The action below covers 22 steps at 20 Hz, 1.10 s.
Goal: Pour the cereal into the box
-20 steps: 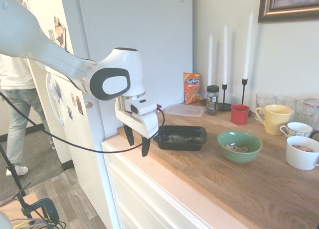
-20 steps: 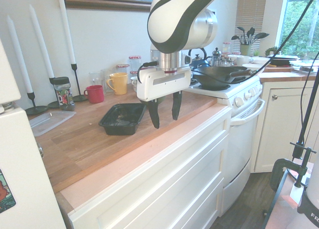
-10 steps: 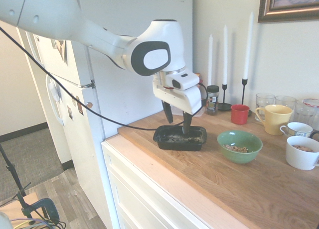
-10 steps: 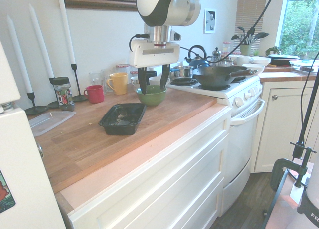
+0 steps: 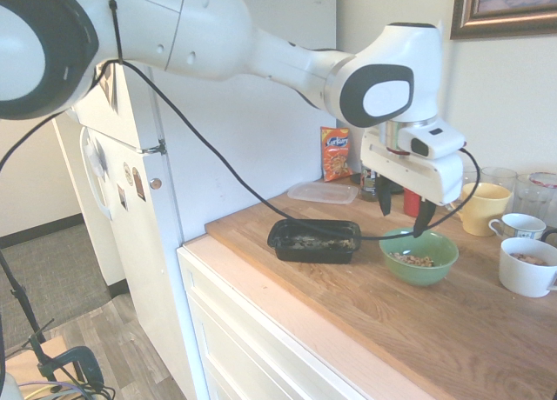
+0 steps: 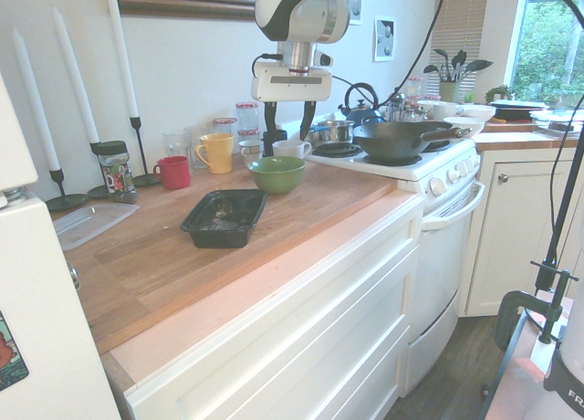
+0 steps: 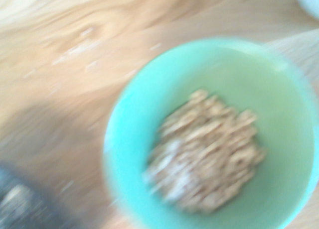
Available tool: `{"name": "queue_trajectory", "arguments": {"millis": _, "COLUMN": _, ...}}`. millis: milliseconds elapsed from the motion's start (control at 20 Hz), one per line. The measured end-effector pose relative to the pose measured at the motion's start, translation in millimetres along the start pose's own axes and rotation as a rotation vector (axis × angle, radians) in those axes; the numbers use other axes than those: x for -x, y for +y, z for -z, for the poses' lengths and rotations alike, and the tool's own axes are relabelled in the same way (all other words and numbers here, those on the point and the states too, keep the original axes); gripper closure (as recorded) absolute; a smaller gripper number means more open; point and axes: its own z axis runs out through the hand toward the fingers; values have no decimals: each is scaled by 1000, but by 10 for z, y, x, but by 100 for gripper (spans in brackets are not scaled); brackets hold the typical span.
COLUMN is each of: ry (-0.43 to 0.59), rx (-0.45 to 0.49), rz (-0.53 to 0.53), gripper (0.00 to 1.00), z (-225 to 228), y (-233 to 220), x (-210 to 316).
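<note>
From where I stand, the white fridge (image 5: 261, 148) rises on the left, and the wooden counter (image 5: 348, 330) runs right from it. The arm (image 5: 218, 35) reaches in from the left. Its hand (image 5: 404, 221) hangs above the bowl, wide apart with nothing between the fingers. The black box (image 5: 313, 254) sits between fridge and bowl (some pale bits in its bottom). The green bowl (image 5: 419, 276) stands just right of the box, with the yellow mug (image 5: 487, 210) farther off. The cereal (image 5: 412, 260), smallest, lies heaped in the bowl.
</note>
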Motion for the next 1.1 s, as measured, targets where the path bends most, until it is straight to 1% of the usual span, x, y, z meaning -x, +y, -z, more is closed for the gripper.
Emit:
{"name": "queue_trajectory", "arguments": {"millis": 150, "ry": -17, "rx": -4, "rz": -43, "gripper": 0, "z": -137, "y": 76, "x": -368}}
{"name": "queue_trajectory", "arguments": {"millis": 350, "ry": -52, "rx": 8, "rz": -71, "gripper": 0, "z": -370, "y": 174, "x": -671}}
{"name": "queue_trajectory", "arguments": {"millis": 600, "ry": -81, "rx": 1, "rz": -95, "gripper": 0, "z": -713, "y": 182, "x": -845}}
{"name": "queue_trajectory", "arguments": {"millis": 850, "ry": -118, "rx": 17, "rz": -98, "gripper": 0, "z": -1025, "y": 151, "x": -861}}
{"name": "queue_trajectory", "arguments": {"millis": 900, "ry": -124, "rx": 21, "rz": -96, "gripper": 100, "z": -1068, "y": 141, "x": -864}}
{"name": "queue_trajectory", "arguments": {"millis": 1100, "ry": -143, "rx": 29, "rz": -84, "gripper": 100, "z": -1228, "y": 132, "x": -884}}
